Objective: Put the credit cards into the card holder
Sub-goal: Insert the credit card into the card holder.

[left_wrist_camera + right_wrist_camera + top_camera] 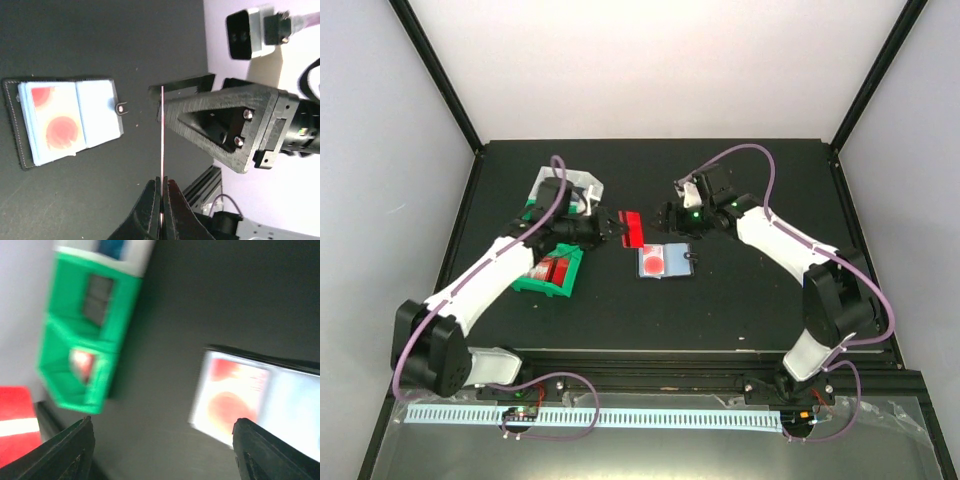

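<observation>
The card holder lies open on the black table, light blue inside, with a white card with red blotches in its left pocket. It also shows in the left wrist view and the right wrist view. My left gripper is shut on a red credit card and holds it above the table, left of the holder. In the left wrist view the gripper pinches the card, seen edge-on. My right gripper is open and empty just beyond the holder, its jaws spread wide.
A green plastic tray with red cards in it sits left of the holder, also in the right wrist view. A white tray stands behind it. The two grippers face each other closely; the right gripper's body fills the right part of the left wrist view.
</observation>
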